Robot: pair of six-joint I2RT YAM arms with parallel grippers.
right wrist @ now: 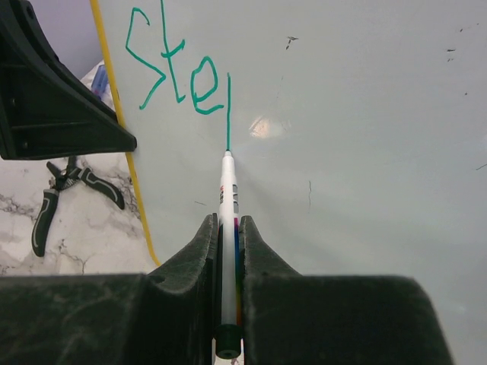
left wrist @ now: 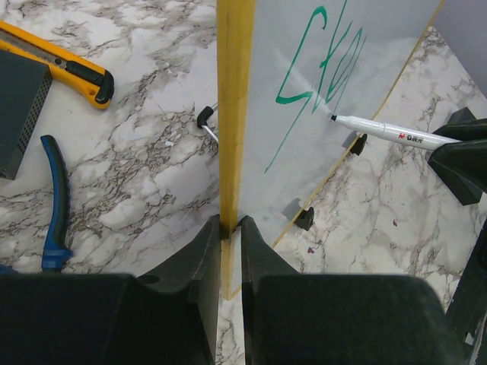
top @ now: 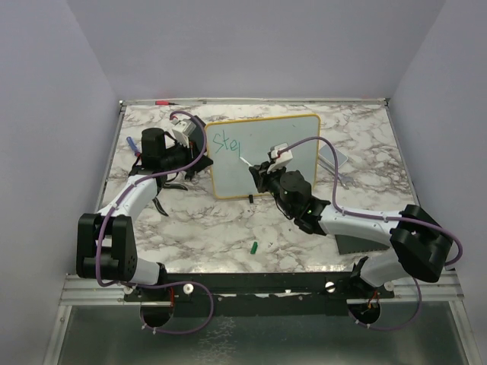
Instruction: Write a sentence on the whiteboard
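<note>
The whiteboard [top: 298,133] with its yellow frame stands upright on the marble table. My left gripper [top: 204,149] is shut on the board's left frame edge [left wrist: 233,114], one finger [left wrist: 199,258] on each side. My right gripper [right wrist: 228,222] is shut on a white marker [right wrist: 227,186], and its tip touches the board face [right wrist: 358,114]. The sentence [right wrist: 176,70] reads "Ste" in green, plus one straight downstroke ending at the marker tip. The same writing [left wrist: 316,68] and the marker [left wrist: 388,131] also show in the left wrist view. From above, the right gripper [top: 257,172] is in front of the board's middle.
A yellow utility knife [left wrist: 65,65], a black box [left wrist: 19,106] and blue-handled pliers [left wrist: 55,198] lie left of the board. A green cap [top: 254,247] lies near the front. A black pad [top: 358,243] sits at front right, and a red marker [top: 162,102] at the back edge.
</note>
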